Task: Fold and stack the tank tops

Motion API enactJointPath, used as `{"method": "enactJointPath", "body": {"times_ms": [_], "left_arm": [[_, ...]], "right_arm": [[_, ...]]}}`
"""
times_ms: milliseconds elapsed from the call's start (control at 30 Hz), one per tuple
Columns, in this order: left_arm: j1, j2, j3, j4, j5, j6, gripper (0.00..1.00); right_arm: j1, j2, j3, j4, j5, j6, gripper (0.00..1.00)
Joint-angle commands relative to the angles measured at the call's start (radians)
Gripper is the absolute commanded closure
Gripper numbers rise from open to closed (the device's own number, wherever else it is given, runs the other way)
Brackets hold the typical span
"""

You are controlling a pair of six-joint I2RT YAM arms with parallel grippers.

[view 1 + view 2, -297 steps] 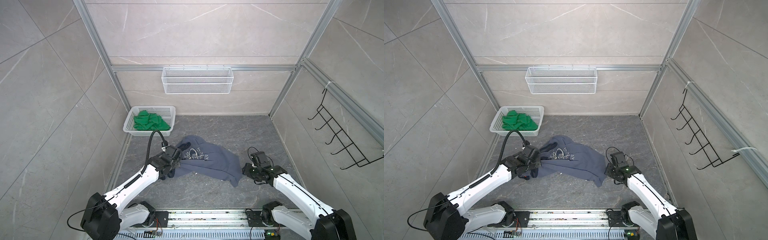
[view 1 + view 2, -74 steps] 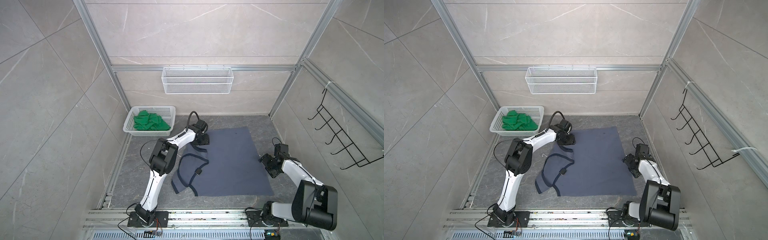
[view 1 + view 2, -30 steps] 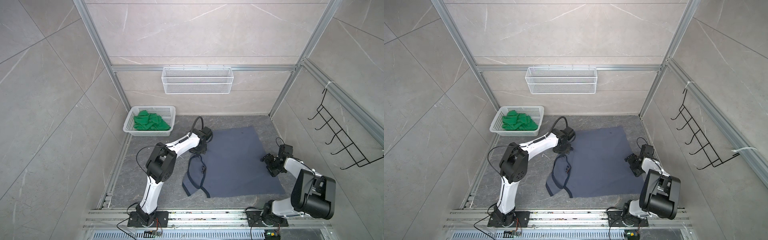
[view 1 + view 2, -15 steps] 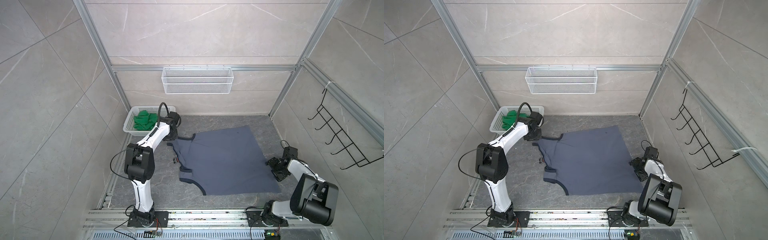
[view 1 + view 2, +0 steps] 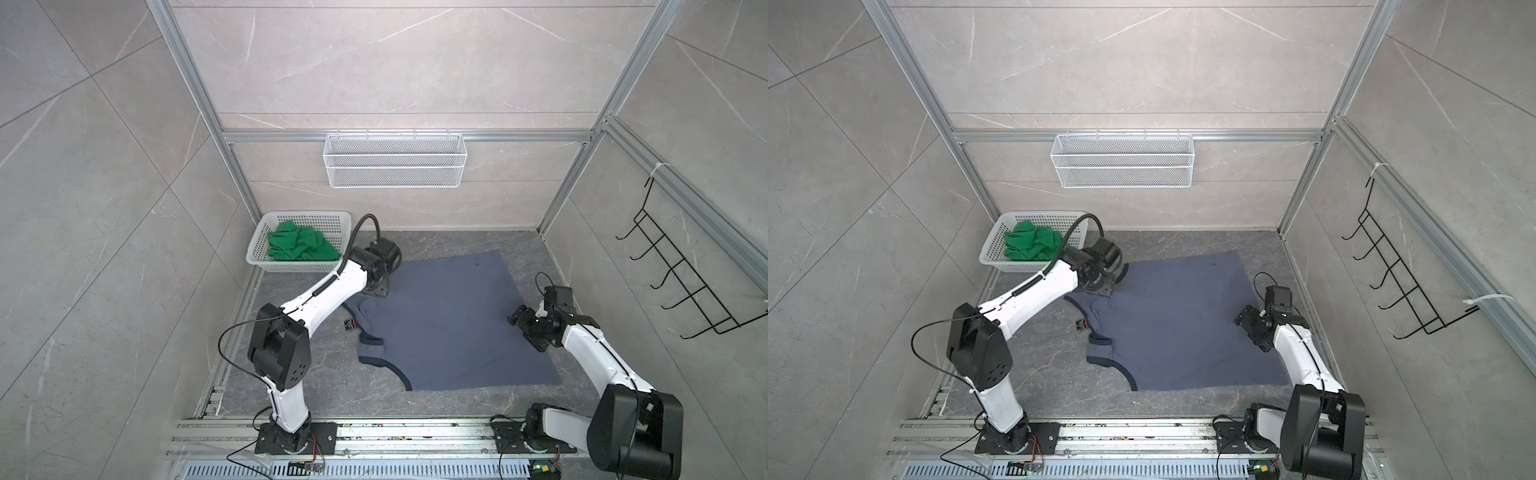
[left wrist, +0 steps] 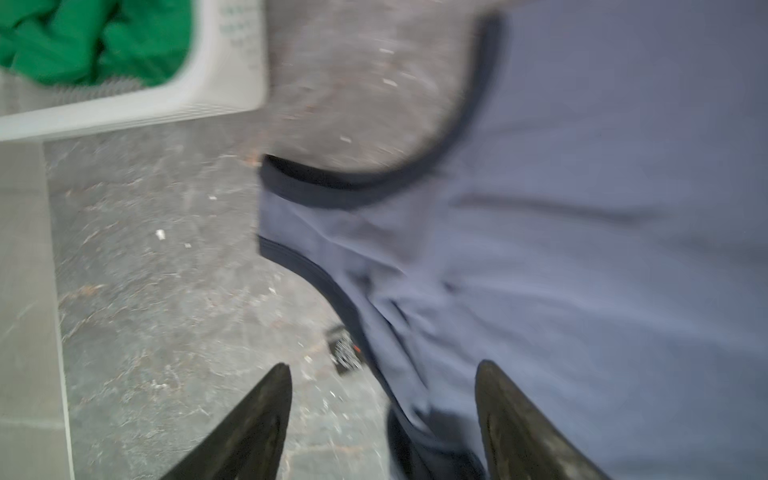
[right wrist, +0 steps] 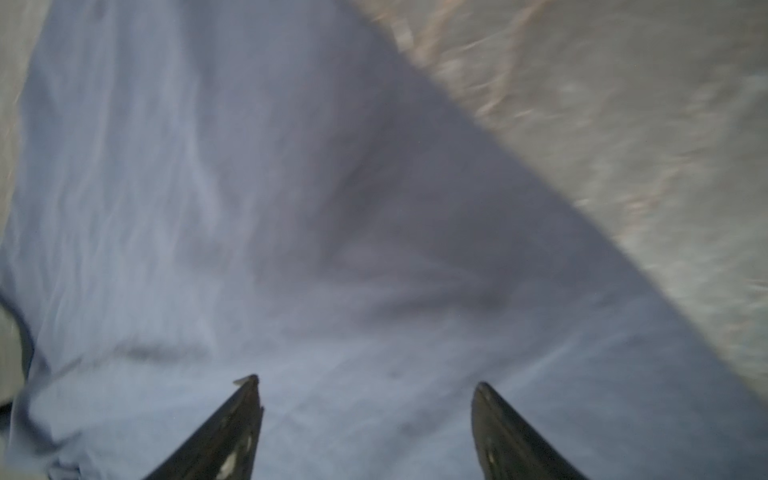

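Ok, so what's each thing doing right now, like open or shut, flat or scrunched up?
blue tank top, spread flat on the table, unfolded.
green tank top, crumpled in the white basket.
left gripper, open, holding nothing, over the blue tank top's neck end.
right gripper, open, holding nothing, over the blue tank top's hem end.
wire shelf, hanging on the back wall, nothing seen inside.

Lab test cell; tiled walls (image 5: 395,62), aluminium frame (image 5: 282,136), base rail (image 5: 415,434)

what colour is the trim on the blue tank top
Dark navy trim, nearly black, on the slate-blue tank top; clearest in the left wrist view.
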Motion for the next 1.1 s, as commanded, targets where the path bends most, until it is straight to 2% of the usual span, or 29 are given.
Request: {"method": "enactJointPath", "body": {"times_ms": [0,133,267,467,567,833,933,1067], "left_arm": [[-0.09,-0.03,-0.093,-0.077,0.019,-0.074,0.28],[-0.195,0.029,-0.126,-0.135,0.013,-0.14,0.28],[-0.236,0.115,-0.132,-0.16,0.026,-0.186,0.3],[-0.239,0.154,-0.181,-0.155,0.053,-0.229,0.44],[-0.24,0.135,-0.231,-0.145,0.071,-0.244,0.49],[-0.239,0.037,-0.352,-0.13,0.072,-0.292,0.72],[-0.238,-0.009,-0.358,-0.164,0.023,-0.308,0.82],[-0.188,-0.139,-0.4,-0.185,-0.019,-0.32,0.88]], "right_arm": [[0.069,-0.04,-0.017,-0.048,0.0,-0.004,0.2],[0.101,-0.046,-0.036,-0.035,0.006,0.001,0.2],[0.11,-0.03,-0.043,-0.012,-0.007,0.007,0.2],[0.117,0.015,-0.051,0.018,-0.013,0.004,0.2],[0.116,0.051,-0.06,0.04,-0.011,0.001,0.2],[0.117,0.084,-0.068,0.072,-0.008,0.01,0.2],[0.116,0.093,-0.06,0.068,0.005,0.006,0.2],[0.116,0.131,-0.046,0.051,0.057,-0.005,0.2]]}}
